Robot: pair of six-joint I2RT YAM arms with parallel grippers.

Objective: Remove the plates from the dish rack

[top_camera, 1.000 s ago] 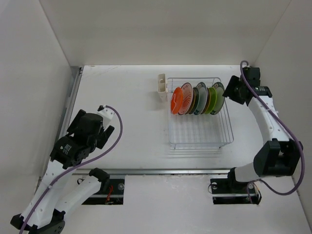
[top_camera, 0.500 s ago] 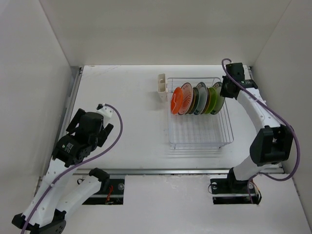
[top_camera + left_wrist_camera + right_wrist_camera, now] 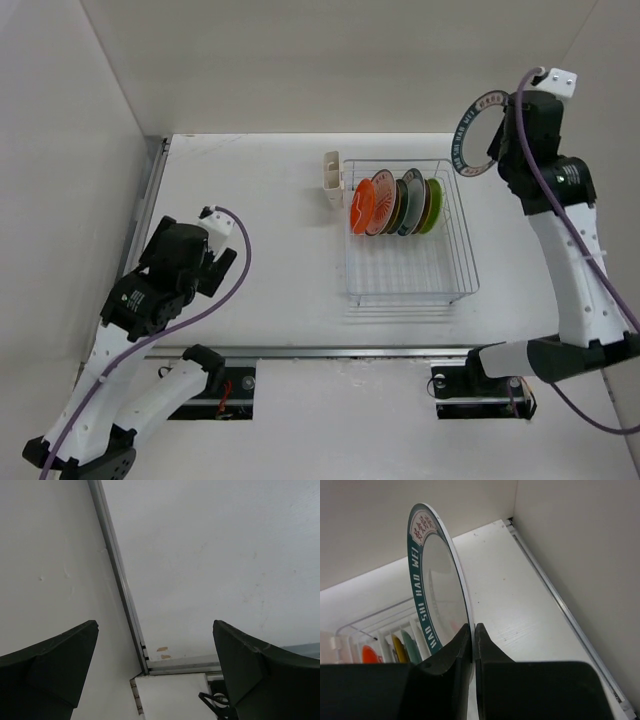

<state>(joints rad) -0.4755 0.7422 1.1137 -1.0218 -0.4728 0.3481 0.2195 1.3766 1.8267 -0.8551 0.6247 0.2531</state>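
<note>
Your left pincer hangs well above the near left part of the tabletop, beside the metal rail along the side wall. Its fingers are spread wide with nothing between them, so that arm has no share in the job at this moment.

Further in, the dish rack sits right of centre. Its near half is bare wire. The plates in it stand on edge in a tight row at its far end: an orange plate at the left, a lime green plate at the right, and several between them packed too closely to count surely. The cream cutlery holder clings to the rack's far left corner.

Farthest and highest, your right pincer is clamped on the lower rim of the teal-rimmed plate. It holds that plate upright in the air, above and to the right of the rack's far right corner, touching nothing else.

Judging from this, you are early in the work. One plate is out of the rack but not yet set down, and I see no plate lying on the tabletop. The whole row in the rack is left to unload. Your step in hand is carrying this plate to a resting spot and letting it go.
</note>
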